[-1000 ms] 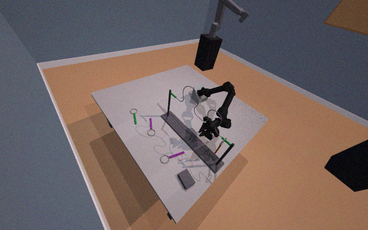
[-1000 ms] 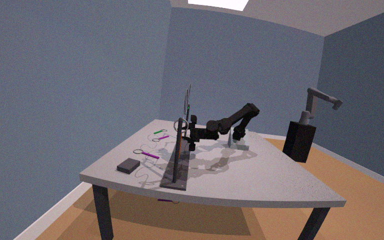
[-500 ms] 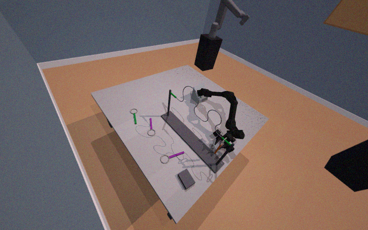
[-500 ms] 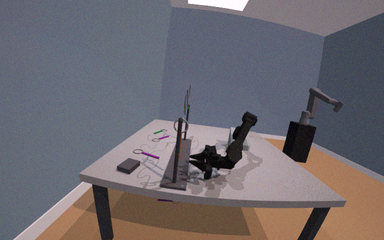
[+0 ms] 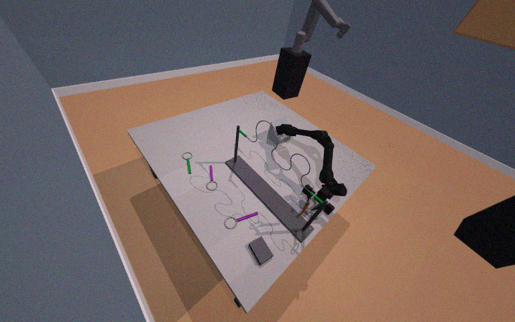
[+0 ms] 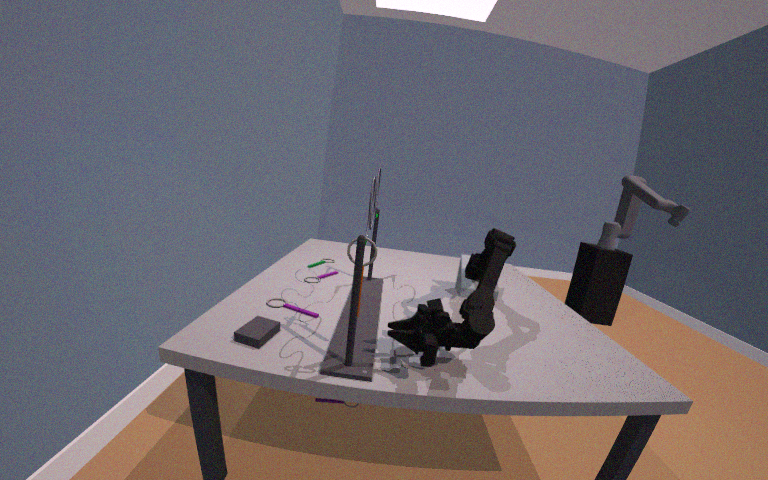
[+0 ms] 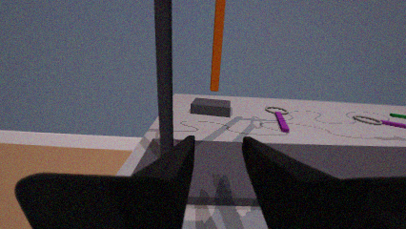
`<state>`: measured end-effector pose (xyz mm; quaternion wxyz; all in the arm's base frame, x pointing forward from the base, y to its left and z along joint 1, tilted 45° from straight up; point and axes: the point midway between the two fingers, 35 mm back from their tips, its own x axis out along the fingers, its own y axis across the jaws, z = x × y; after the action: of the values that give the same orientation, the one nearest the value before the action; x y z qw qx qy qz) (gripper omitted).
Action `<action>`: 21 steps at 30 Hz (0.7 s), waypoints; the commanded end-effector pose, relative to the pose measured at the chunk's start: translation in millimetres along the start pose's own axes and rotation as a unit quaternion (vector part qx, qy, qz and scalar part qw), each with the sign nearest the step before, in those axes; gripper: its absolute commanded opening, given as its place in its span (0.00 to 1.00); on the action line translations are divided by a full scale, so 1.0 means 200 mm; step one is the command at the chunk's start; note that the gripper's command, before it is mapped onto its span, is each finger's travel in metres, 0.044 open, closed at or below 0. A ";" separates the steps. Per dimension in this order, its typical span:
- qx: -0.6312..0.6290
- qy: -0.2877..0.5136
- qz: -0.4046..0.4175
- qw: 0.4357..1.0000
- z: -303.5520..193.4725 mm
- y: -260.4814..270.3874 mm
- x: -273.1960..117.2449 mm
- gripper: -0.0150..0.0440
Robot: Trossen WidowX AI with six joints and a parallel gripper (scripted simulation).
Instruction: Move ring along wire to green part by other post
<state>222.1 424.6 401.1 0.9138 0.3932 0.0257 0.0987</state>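
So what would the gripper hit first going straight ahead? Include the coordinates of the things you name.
Probably nothing nearby: the gripper [image 5: 315,200] [image 6: 389,330] [image 7: 218,142] seems aimed just under the orange handle [image 5: 304,208] [image 6: 361,288] [image 7: 216,48], beside the near post [image 5: 312,218] [image 6: 353,315] [image 7: 163,62]. Depth's unclear, so a handle clip is possible.

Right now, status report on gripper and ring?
Gripper open, nothing held. Orange handle hanging ungrasped. Near post close beside it.

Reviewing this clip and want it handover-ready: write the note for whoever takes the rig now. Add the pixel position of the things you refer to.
Gripper [image 5: 307,204] [image 6: 389,330] [image 7: 218,142]: open, holding nothing, near the orange handle [image 5: 305,208] [image 6: 361,288] [image 7: 217,48].
Ring [image 6: 348,251]: hanging on the near post's green wire part [image 5: 316,196].
Done: no transfer.
Left: grip handle, move ring to the far green part [image 5: 243,133], avoiding grey wire [image 5: 291,169]; release, withdraw.
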 end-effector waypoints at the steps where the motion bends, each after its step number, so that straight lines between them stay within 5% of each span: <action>1: 0.007 -0.007 -0.002 1.000 0.16 0.00 0.14 0.53; 21: 0.007 -0.008 0.000 1.000 0.21 0.01 0.27 0.53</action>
<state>274.5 405.6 432.5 0.9122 0.3983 0.0190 0.0939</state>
